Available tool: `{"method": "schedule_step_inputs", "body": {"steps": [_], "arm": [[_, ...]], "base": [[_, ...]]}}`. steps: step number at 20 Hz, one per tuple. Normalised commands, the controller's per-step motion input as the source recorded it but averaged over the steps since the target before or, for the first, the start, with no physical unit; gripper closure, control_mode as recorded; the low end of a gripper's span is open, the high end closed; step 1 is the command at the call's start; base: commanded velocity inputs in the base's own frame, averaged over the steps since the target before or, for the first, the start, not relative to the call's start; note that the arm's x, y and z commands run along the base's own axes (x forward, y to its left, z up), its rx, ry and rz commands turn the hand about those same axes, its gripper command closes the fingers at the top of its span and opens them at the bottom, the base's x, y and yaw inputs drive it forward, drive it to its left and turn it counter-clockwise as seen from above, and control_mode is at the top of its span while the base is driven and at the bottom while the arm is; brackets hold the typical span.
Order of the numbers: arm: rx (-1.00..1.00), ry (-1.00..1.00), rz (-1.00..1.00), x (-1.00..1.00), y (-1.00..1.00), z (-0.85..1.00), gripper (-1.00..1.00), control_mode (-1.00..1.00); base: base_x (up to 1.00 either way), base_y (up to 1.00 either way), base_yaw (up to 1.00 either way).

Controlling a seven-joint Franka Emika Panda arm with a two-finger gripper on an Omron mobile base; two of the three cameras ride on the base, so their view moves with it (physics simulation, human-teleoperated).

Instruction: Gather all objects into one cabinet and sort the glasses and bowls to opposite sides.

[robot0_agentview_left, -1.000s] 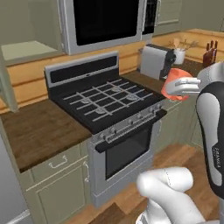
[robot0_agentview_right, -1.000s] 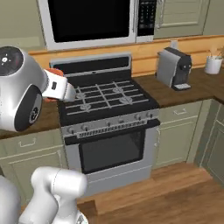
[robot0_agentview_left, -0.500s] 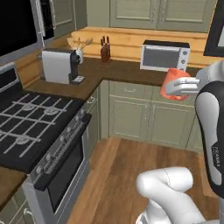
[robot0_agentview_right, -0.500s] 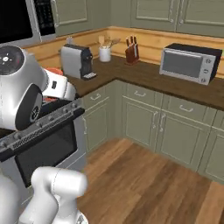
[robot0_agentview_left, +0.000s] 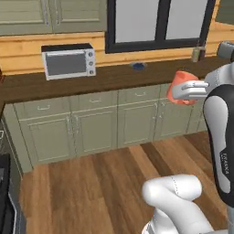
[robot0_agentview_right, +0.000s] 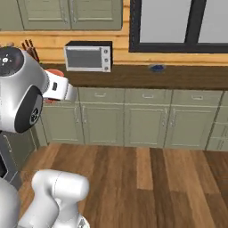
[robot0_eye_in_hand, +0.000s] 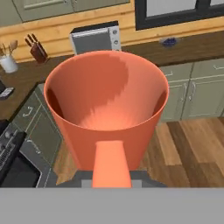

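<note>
Left base view now looks at a long wooden counter (robot0_agentview_left: 114,77) under a dark-framed window (robot0_agentview_left: 157,20), where half a second earlier it showed a corner of the kitchen with a stove and a coffee machine. Because the whole picture has shifted, the base has turned; the objects themselves have not moved. Going left to right along the counter: a toaster oven (robot0_agentview_left: 68,61) sits on it at the left, a small blue item (robot0_agentview_left: 138,66) lies below the window, and to the right, out in front of the counter's edge, the gripper (robot0_agentview_left: 183,89) carries an orange-red cup (robot0_agentview_left: 179,87) in the air. Relative to the arm, the cup is where it was in the earlier pictures, so the grip has held through the turn.

My reading is that the robot is hauling this cup toward the wide wall cabinet, with placing not yet begun.

In the hand view the pincer is clamped on the cup's handle (robot0_eye_in_hand: 111,164), which points back at the camera. The cup's open mouth faces up, so its long axis runs across the gripper's line of sight. The cup looks empty inside.
</note>
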Motion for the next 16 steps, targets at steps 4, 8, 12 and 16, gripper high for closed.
{"method": "schedule_step_inputs", "body": {"steps": [4, 8, 12, 16], "arm": [[0.00, 0.00, 0.00, 0.00, 0.00, 0.00, 1.00, 1.00], [0.00, 0.00, 0.00, 0.00, 0.00, 0.00, 1.00, 1.00], [0.00, 0.00, 0.00, 0.00, 0.00, 0.00, 1.00, 1.00], [0.00, 0.00, 0.00, 0.00, 0.00, 0.00, 1.00, 1.00]], "base": [[0.00, -0.18, -0.90], [0.06, -0.08, -0.84], [0.71, 0.08, -0.40], [0.08, 0.00, 0.00]]}}
